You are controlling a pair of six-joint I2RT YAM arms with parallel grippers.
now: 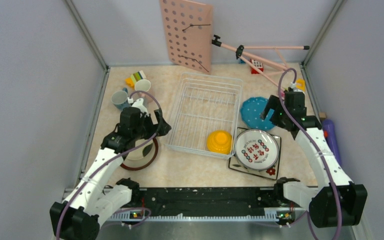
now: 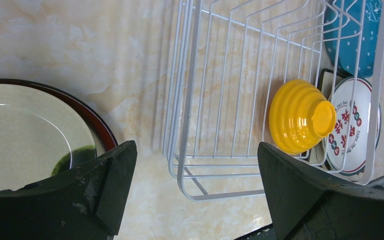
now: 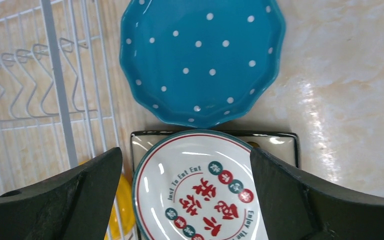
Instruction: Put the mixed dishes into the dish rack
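Observation:
The white wire dish rack (image 1: pixel 205 112) stands mid-table, and a yellow bowl (image 1: pixel 219 141) lies upside down in its near right corner. Right of it sit a teal dotted plate (image 1: pixel 255 112) and a round white patterned plate (image 1: pixel 256 148) stacked on a square black-rimmed plate (image 1: pixel 272 170). A brown-rimmed cream plate (image 1: pixel 141 156) lies left of the rack, partly under my left arm. A teal mug (image 1: pixel 120 99) and a pale cream mug (image 1: pixel 142 86) stand at the far left. My left gripper (image 2: pixel 195 165) hangs open over the rack's (image 2: pixel 220 100) near left corner. My right gripper (image 3: pixel 186 165) is open above the round plate (image 3: pixel 200 195) and teal plate (image 3: pixel 200 60).
A pink pegboard (image 1: pixel 187 32) leans on the back wall beside a fallen pink stand (image 1: pixel 260 52). Small toy blocks (image 1: pixel 256 65) lie at the back, a striped cup (image 1: pixel 138 75) near the mugs, and a purple bottle (image 1: pixel 331 135) by the right wall. Walls enclose three sides.

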